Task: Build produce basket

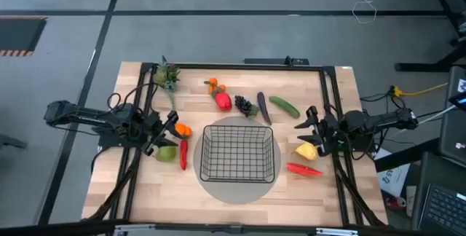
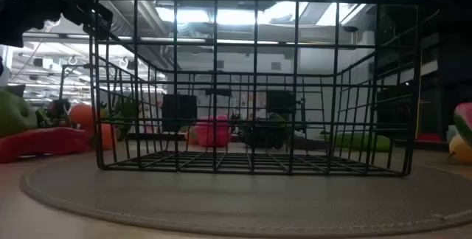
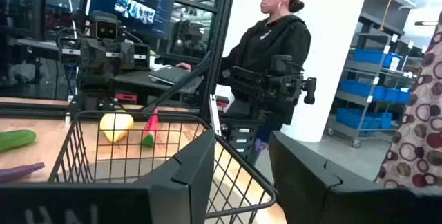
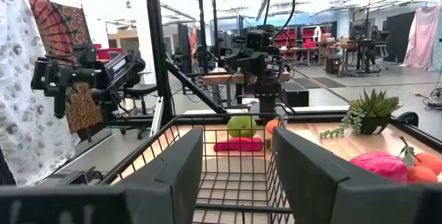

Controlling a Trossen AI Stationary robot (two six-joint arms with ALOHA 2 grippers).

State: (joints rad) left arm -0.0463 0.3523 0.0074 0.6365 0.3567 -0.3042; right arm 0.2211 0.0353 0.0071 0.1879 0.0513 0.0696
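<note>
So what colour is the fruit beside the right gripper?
Yellow fruit, clearest in the high view, next to the right gripper.

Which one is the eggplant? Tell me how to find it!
Start at the black wire basket in the middle of the table. Look just past its far right corner: the eggplant lies there between the dark grapes and the green cucumber. It is the only long, smooth, purple piece; the grapes are bumpy and the cucumber is green.

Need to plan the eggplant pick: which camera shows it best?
The high view: the whole eggplant lies behind the basket, between grapes and cucumber. Left wrist view catches only its tip; the low and right wrist views show none clearly.
</note>
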